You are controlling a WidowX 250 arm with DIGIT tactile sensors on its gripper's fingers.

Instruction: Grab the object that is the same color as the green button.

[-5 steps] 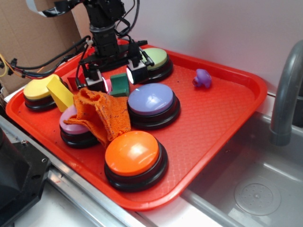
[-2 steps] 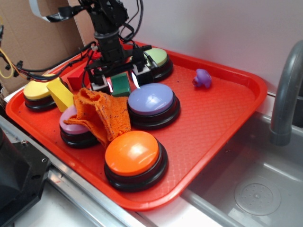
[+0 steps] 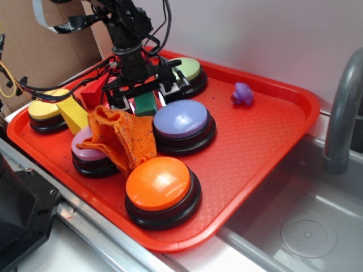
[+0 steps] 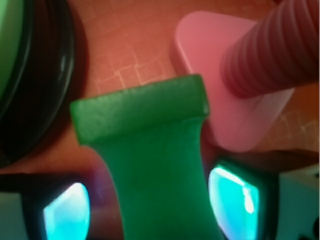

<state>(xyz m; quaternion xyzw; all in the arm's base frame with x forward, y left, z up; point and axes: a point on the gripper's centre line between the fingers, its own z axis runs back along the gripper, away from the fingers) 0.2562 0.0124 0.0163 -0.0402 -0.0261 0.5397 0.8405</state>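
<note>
Exterior and wrist views of a WidowX gripper (image 3: 146,101) toward the back of a red tray (image 3: 266,141). The green block (image 3: 146,103) sits directly beneath the wrist, between the two fingers (image 4: 67,212), so no sideways offset separates hand and target. In the wrist view the block (image 4: 150,165) runs lengthwise up the middle of the frame, its long axis along the gap and its narrow waist level with the glowing pads; the flared end points away from the palm. The pads sit beside both flanks, with the jaws still wide open, not yet gripping the block. The block appears to rest on the tray, just behind the lavender-blue button (image 3: 181,120) and left of the pale green button (image 3: 189,69), whose dark rim (image 4: 45,80) shows at the left of the wrist view. A pink piece (image 4: 220,65) lies just beside the block's flared end. The coming move probably requires only a firm squeeze and a straight lift.
</note>
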